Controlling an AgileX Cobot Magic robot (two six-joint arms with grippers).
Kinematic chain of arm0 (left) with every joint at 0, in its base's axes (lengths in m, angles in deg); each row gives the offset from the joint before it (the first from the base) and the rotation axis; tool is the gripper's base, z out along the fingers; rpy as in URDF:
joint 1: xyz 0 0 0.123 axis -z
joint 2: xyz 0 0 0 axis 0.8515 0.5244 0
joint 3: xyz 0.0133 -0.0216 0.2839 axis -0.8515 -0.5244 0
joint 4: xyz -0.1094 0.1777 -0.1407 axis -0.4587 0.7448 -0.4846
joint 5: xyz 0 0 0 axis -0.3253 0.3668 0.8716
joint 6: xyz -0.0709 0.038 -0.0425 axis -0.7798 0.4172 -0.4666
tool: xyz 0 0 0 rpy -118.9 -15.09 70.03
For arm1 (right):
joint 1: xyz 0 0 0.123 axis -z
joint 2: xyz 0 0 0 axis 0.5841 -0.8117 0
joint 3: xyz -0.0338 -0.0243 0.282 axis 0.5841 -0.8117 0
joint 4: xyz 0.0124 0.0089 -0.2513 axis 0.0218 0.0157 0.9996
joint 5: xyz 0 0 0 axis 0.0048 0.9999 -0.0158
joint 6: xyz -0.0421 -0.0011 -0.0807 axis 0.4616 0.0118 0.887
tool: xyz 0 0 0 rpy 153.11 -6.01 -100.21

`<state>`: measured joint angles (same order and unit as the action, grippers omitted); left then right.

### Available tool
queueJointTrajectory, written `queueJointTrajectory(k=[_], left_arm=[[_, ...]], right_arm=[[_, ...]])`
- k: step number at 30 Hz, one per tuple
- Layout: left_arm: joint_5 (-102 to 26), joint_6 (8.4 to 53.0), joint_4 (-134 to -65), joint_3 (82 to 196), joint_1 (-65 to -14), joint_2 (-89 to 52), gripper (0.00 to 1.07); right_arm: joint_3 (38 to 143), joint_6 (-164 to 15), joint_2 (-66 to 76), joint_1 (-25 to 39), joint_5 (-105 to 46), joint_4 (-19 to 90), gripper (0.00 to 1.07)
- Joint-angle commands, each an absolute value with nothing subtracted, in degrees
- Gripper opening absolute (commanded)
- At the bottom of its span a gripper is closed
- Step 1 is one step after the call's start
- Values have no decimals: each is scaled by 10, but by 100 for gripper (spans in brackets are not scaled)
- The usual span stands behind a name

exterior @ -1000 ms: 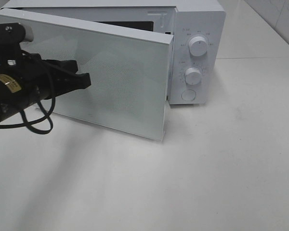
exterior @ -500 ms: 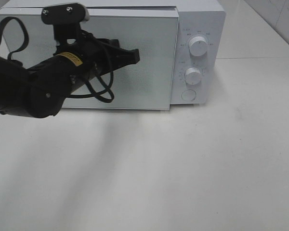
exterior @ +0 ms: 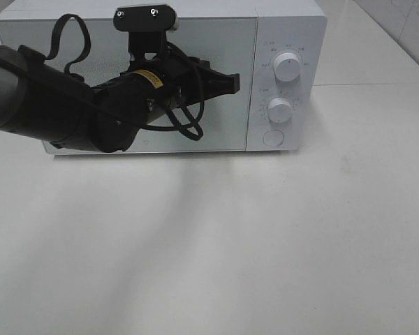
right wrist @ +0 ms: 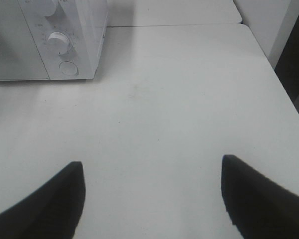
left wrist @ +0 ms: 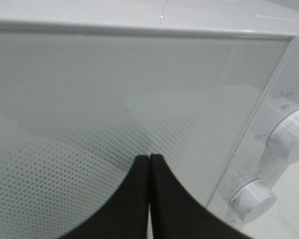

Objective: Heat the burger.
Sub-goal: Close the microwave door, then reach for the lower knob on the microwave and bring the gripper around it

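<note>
Microwave door (exterior: 223,122) flush; left hand (left wrist: 149,159) tight together near it; right hand (right wrist: 152,162) wide.

Burger couldn't be made out in any view. The only task item showing was the microwave (exterior: 216,38): white, boxy, standing upright at the back of the desk (exterior: 265,244). Its door (exterior: 220,125) sat shut, flush w/ the front. The door's window was pale grey w/ a fine dot pattern, and nothing showed thru it. Beside the door, on the microwave's control strip, were an upper knob (exterior: 287,67), a lower knob (exterior: 280,110) and a round button (exterior: 273,137) at the bottom.
</note>
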<state>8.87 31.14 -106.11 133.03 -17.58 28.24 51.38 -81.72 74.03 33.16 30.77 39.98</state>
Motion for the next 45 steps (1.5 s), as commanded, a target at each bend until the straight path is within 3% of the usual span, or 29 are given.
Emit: queueJointTrajectory(k=[1, 16, 21, 22, 23, 24, 25, 26, 27, 30, 31, 34, 37, 39, 40, 41, 42, 45], left_arm=[[113, 330, -1114, 1359, -196, 287, 0], [24, 424, -1114, 1276, -132, 206, 0], [-97, 437, -1118, 1242, -121, 158, 6], [-161, 436, -1118, 1236, -122, 140, 23], [-230, 436, -1117, 1236, -124, 129, 52], [-230, 436, -1117, 1236, -124, 129, 52], [-265, 434, -1117, 1236, -126, 125, 70], [-265, 434, -1117, 1236, -126, 125, 70], [-321, 432, -1114, 1236, -126, 119, 103], [-398, 436, -1079, 1236, -126, 108, 98], [-448, 436, -1040, 1236, -126, 96, 98], [-474, 432, -1018, 1236, -126, 90, 98], [-558, 400, -965, 1236, -126, 65, 98], [-597, 330, -913, 1236, -126, 41, 98], [-597, 330, -913, 1236, -126, 41, 98], [-610, 300, -896, 1236, -126, 33, 98], [-649, 234, -851, 1236, -126, 15, 98], [-668, 208, -830, 1236, -126, 7, 98]], right_arm=[[513, -813, 756, 335, 307, 399, 75], [513, -813, 756, 335, 307, 399, 75], [513, -813, 756, 335, 307, 399, 75], [513, -813, 756, 335, 307, 399, 75], [513, -813, 756, 335, 307, 399, 75], [513, -813, 756, 335, 307, 399, 75], [513, -813, 756, 335, 307, 399, 75], [513, -813, 756, 335, 307, 399, 75], [513, -813, 756, 335, 307, 399, 75], [513, -813, 756, 335, 307, 399, 75], [513, -813, 756, 335, 307, 399, 75], [513, -813, 756, 335, 307, 399, 75], [513, -813, 756, 335, 307, 399, 75], [513, -813, 756, 335, 307, 399, 75], [513, -813, 756, 335, 307, 399, 75], [513, -813, 756, 335, 307, 399, 75], [513, -813, 756, 335, 307, 399, 75], [513, -813, 756, 335, 307, 399, 75]])
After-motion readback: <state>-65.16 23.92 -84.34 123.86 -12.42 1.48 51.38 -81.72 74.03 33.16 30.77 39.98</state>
